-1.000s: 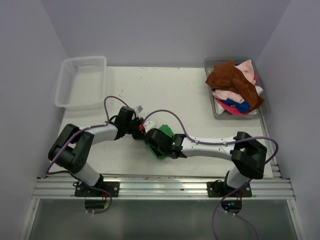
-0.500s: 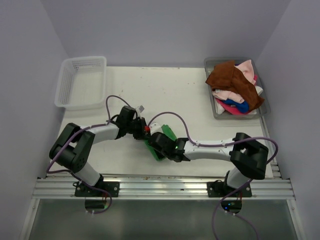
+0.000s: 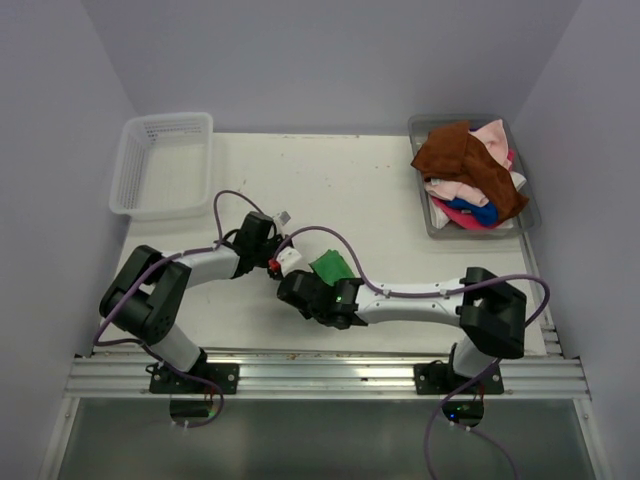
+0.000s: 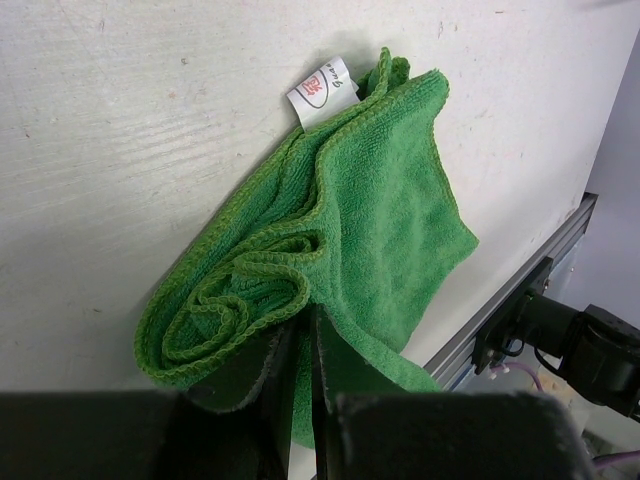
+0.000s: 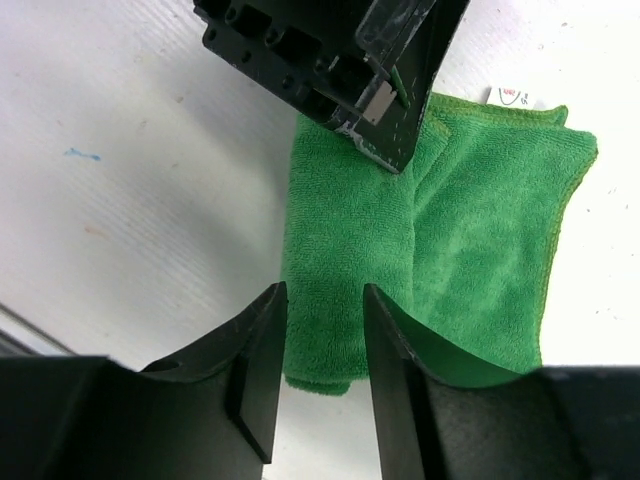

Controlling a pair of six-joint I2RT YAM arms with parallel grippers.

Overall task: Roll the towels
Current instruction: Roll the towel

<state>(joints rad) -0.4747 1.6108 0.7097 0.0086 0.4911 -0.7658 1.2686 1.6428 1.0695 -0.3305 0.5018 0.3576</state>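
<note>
top external: set high at the near side, aimed down and forward, whole table point(image 3: 340, 180) covered | left wrist, right wrist: held close over the table, aimed down | shared by all three: green towel point(image 3: 330, 266)

Loosely half-rolled bright green towel point(image 4: 385, 215)

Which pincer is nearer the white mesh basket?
Left. The left pincer lies mid-table, closer to the basket; the right pincer sits nearer the front edge, by the green towel.

Left pincer point(image 4: 300, 322) pinched nearly closed; right pincer point(image 5: 322, 295) facing it, jaws parted.
</note>
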